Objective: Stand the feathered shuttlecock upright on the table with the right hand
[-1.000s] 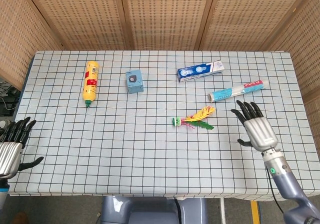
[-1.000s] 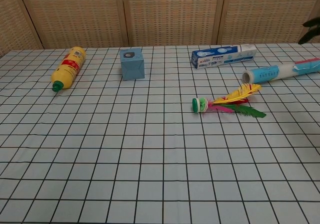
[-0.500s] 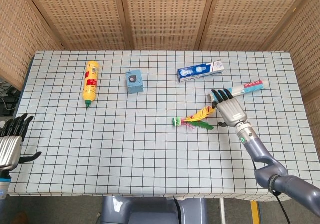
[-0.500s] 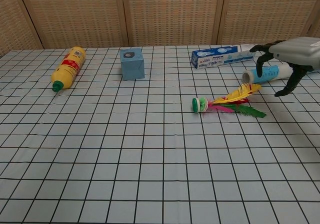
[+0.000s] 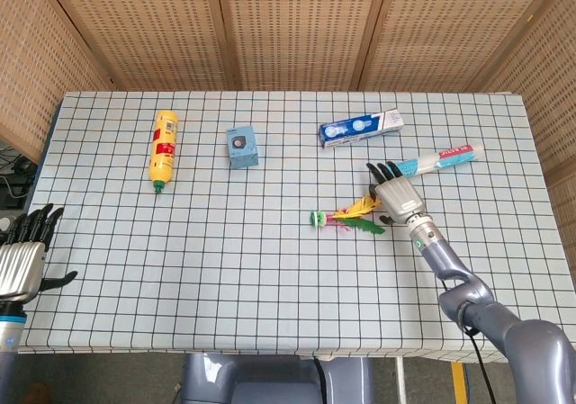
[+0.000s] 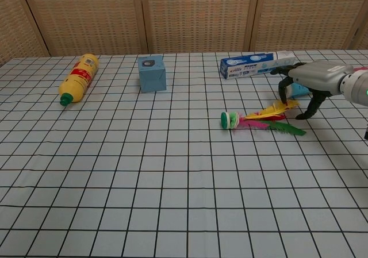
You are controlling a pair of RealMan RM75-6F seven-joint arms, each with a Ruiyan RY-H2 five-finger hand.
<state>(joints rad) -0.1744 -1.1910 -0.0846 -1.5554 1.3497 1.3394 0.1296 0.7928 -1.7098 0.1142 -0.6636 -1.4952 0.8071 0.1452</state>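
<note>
While the shuttlecock (image 5: 346, 216) lies flat on the worktop (image 5: 270, 269), below the toothpaste box (image 5: 360, 128) | right robot hand (image 5: 391, 191) is spread, empty, over the feather end, judged placed for a grasp | left robot hand (image 5: 22, 255) is parked open, far left.

A white cloth with a dark grid covers the counter (image 5: 270, 278). A yellow bottle (image 5: 163, 148) with a red label and green cap lies on its side toward the far left. A small blue box (image 5: 242, 146) stands near the far middle. A blue and white toothpaste carton (image 5: 360, 128) lies further right, and to its right a blue and white roll (image 5: 438, 160) lies at a slant. Woven panels (image 5: 297, 26) back the counter.
</note>
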